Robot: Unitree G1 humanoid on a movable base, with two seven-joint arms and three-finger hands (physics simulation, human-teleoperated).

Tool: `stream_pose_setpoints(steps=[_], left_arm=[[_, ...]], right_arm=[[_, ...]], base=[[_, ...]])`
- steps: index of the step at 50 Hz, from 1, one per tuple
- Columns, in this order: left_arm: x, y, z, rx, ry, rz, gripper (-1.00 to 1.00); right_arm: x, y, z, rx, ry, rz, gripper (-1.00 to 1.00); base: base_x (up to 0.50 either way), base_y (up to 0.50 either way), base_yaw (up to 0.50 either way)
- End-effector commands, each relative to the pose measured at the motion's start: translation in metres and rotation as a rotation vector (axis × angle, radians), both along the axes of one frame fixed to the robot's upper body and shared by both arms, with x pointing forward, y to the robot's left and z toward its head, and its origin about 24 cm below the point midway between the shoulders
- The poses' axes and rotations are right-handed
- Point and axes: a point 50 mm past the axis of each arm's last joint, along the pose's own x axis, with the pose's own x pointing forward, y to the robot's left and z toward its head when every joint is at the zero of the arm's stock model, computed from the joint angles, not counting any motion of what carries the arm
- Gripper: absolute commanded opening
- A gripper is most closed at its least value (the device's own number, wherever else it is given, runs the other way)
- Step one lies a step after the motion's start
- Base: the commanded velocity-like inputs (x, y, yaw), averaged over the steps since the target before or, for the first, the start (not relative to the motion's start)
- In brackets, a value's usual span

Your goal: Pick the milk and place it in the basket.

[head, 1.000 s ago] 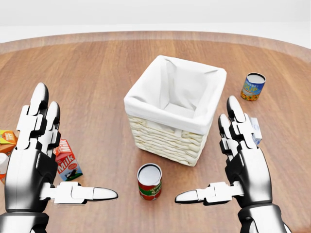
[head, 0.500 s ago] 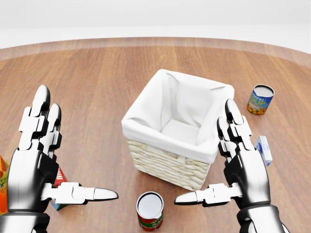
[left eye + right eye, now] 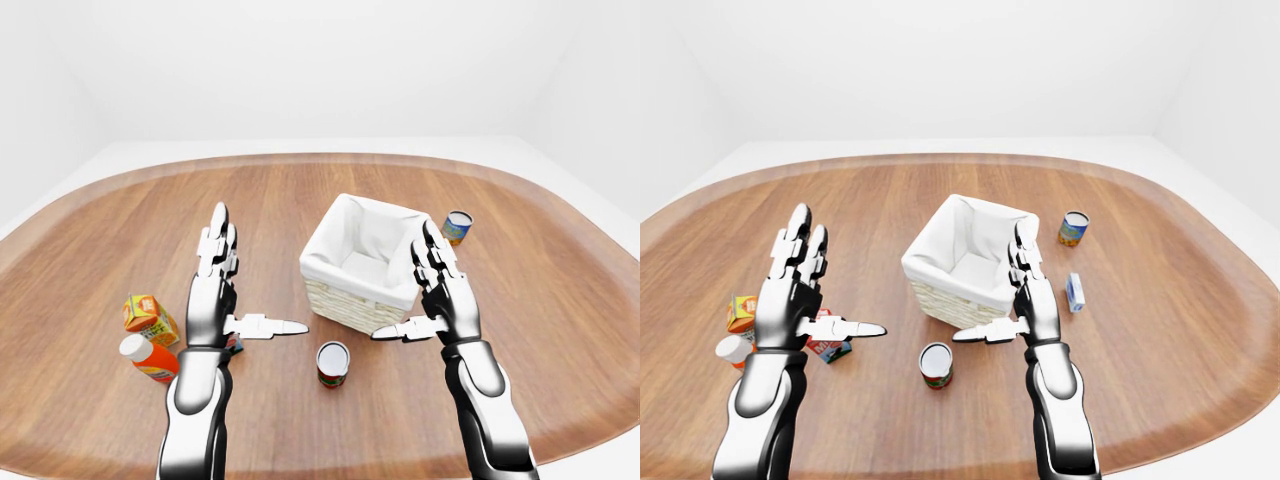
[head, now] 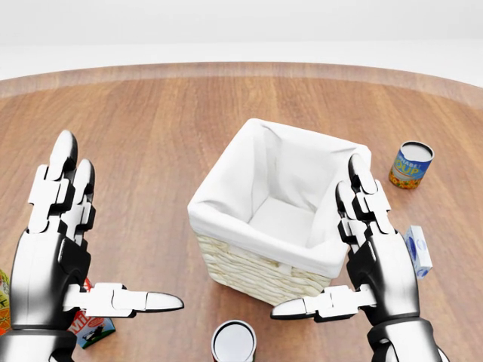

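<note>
Table [image 3: 120, 230]: rounded wooden top, filling most of each view, white surround beyond its edge.
Basket [image 4: 260, 264]: wicker, square, lined with white cloth, upright near the middle of the head view, turned corner-on; nothing visible inside.
Milk [image 3: 830, 349]: small red and blue carton, lying on the wood at lower left, mostly hidden behind the left hand in the head view, with only a corner peeping below the thumb; well apart from the basket.
Left hand [image 4: 64, 249]: raised over the table at the left of the head view, palm inward, fingers straight and spread, thumb stretched toward the centre; holding nothing, above and just beside the milk, contact not discernible.
Right hand [image 4: 373, 256]: raised at the right, mirroring the other, fingers straight and apart, thumb pointing left; holding nothing, overlapping the basket's right corner in the head view.
Red can [image 3: 332, 363]: upright, closed silver top, below the basket, between the two thumbs.
Blue and yellow can [image 4: 411, 165]: upright, to the upper right of the basket, well apart from it.
Small white and blue carton [image 4: 418, 251]: lying to the right of the right hand.
Orange carton [image 3: 149, 317]: tilted, at the far left, near the milk.
Orange bottle [image 3: 149, 358]: white cap, lying on its side just below the orange carton.
</note>
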Motion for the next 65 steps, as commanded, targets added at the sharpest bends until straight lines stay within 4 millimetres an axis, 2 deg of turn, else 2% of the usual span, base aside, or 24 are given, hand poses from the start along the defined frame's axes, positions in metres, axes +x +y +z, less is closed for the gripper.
stream_pose_setpoints(steps=[1,9,15,19,21,39,48,61,65], left_arm=[[-0.001,0.000,0.003,0.003,-0.013,0.001,1.00],[0.001,0.003,0.003,0.022,-0.013,0.014,1.00],[0.011,0.014,-0.014,0.087,0.065,0.071,1.00],[0.012,0.024,-0.032,0.159,0.150,0.123,1.00],[0.011,0.027,-0.036,0.167,0.165,0.116,1.00],[0.006,0.042,-0.038,0.438,0.177,0.196,1.00],[0.007,0.039,-0.038,0.462,0.180,0.176,1.00],[0.026,0.051,-0.055,0.511,0.207,0.228,1.00],[0.029,0.056,-0.055,0.512,0.216,0.245,1.00]], right_arm=[[-0.001,0.000,0.001,0.005,-0.006,0.009,1.00],[0.000,0.001,-0.001,0.002,0.005,0.001,1.00],[-0.001,0.000,-0.004,0.003,0.019,0.006,1.00],[-0.001,0.001,-0.007,0.006,0.028,0.008,1.00],[-0.001,0.001,-0.007,0.006,0.030,0.008,1.00],[0.000,0.000,-0.008,0.016,0.035,0.003,1.00],[-0.001,0.000,-0.006,0.020,0.027,0.003,1.00],[-0.002,0.000,-0.005,0.025,0.023,0.007,1.00],[-0.002,0.000,-0.006,0.028,0.024,0.009,1.00]], base=[[0.33,0.00,0.00],[0.33,0.00,0.00],[0.04,0.00,0.00],[0.00,0.00,0.00],[0.00,0.00,0.00],[0.00,0.00,0.00],[0.00,0.00,0.00],[0.00,0.00,0.00],[0.00,0.00,0.00]])
